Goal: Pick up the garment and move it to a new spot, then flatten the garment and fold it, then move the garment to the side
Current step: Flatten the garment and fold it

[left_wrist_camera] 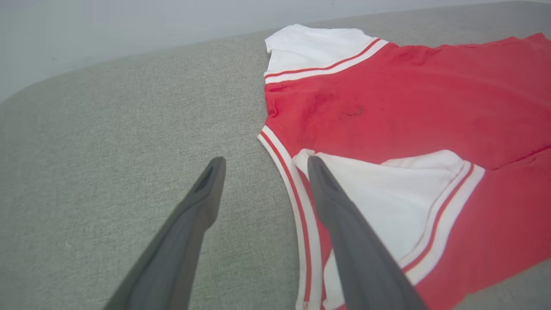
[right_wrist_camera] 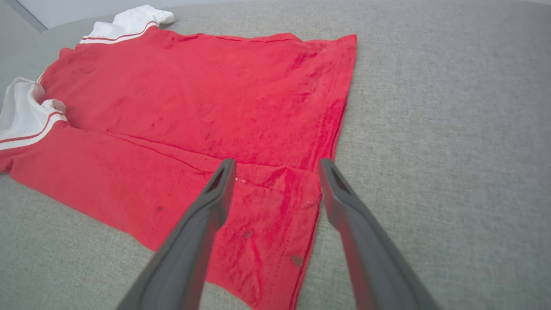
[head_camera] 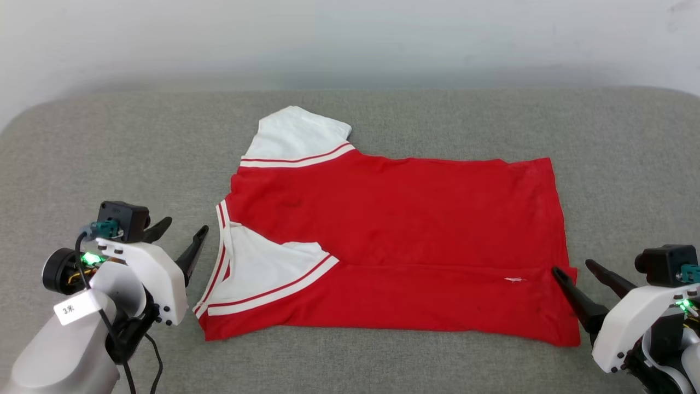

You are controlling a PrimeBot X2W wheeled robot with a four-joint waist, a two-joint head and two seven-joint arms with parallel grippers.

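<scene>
The garment [head_camera: 394, 219] lies spread on the grey cushioned surface [head_camera: 109, 142], collar to the left and hem to the right. Its near long edge is folded over toward the middle, with one white sleeve [head_camera: 257, 273] lying on top and the other white sleeve [head_camera: 298, 134] sticking out at the back. A small white print shows near the hem. My left gripper [head_camera: 184, 227] stands open just left of the collar [left_wrist_camera: 284, 172], holding nothing; in the left wrist view, this left gripper [left_wrist_camera: 265, 161] has one finger over the collar trim. My right gripper [head_camera: 572, 267] is open at the hem's near corner [right_wrist_camera: 275, 202], empty, and the right gripper [right_wrist_camera: 277, 163] straddles that corner.
A pale wall [head_camera: 350, 38] runs behind the grey surface, whose back edge rounds off at the far left [head_camera: 33, 115]. Bare grey fabric lies to the left, right and front of the garment.
</scene>
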